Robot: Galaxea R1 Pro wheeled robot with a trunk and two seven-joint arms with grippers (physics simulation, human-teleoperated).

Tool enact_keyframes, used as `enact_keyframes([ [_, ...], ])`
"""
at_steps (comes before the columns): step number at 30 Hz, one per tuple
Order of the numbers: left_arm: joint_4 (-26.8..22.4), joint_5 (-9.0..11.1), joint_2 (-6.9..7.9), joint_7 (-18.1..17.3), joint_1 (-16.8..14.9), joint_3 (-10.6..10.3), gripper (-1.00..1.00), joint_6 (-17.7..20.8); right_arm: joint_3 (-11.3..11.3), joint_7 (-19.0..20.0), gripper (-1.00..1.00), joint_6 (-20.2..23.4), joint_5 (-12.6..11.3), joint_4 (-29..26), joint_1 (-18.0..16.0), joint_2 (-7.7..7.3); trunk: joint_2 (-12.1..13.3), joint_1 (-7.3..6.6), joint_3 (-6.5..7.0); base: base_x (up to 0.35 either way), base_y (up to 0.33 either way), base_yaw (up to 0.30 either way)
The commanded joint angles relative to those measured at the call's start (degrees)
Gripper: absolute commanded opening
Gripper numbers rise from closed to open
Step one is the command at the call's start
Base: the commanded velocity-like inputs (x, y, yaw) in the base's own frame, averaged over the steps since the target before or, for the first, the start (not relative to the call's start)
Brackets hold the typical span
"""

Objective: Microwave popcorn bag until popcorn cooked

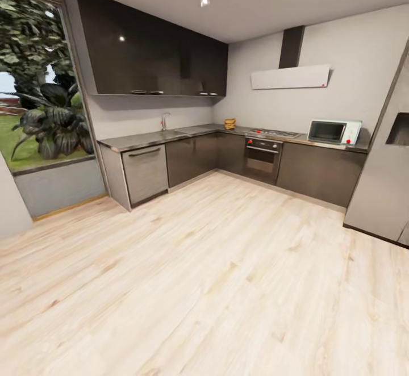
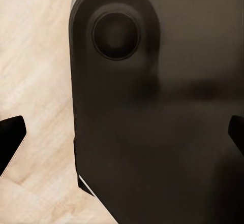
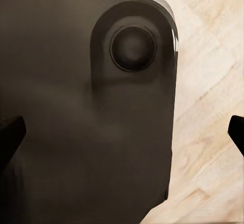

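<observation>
We see the microwave [image 1: 334,132] on the countertop [image 1: 153,137], right of the steel hob [image 1: 274,133]; the popcorn bag [image 1: 229,124] sits left of that hob. Left gripper [image 2: 122,132] and right gripper [image 3: 122,132] hang released, fingertips wide apart, above the robot's dark base [image 2: 152,107] and wood floor [image 1: 199,285]

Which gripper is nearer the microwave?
Right, probably, slightly: microwave stands far off, right of centre. Left gripper and right gripper both hang over the robot's dark base.

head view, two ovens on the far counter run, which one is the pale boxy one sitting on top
The microwave, standing on the countertop at its right end. The other, a built-in steel oven, sits below the hob, set into the dark cabinets.
</observation>
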Motion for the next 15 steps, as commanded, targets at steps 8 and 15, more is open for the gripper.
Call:
enact_keyframes([
  [8,0.0,0.0,-0.06,0.0,0.0,0.1,1.0,-0.1,0.0,0.0,1.0,-0.2,-0.2,0.1,0.0,-0.07,0.0,0.0,-0.04,0.0,0.0,-0.241],
  [15,0.0,0.0,-0.06,0.1,0.0,0.1,1.0,-0.1,-0.2,0.5,1.0,-0.1,-0.4,0.1,0.0,-0.46,0.0,0.0,-0.04,0.0,0.0,-0.27],
])
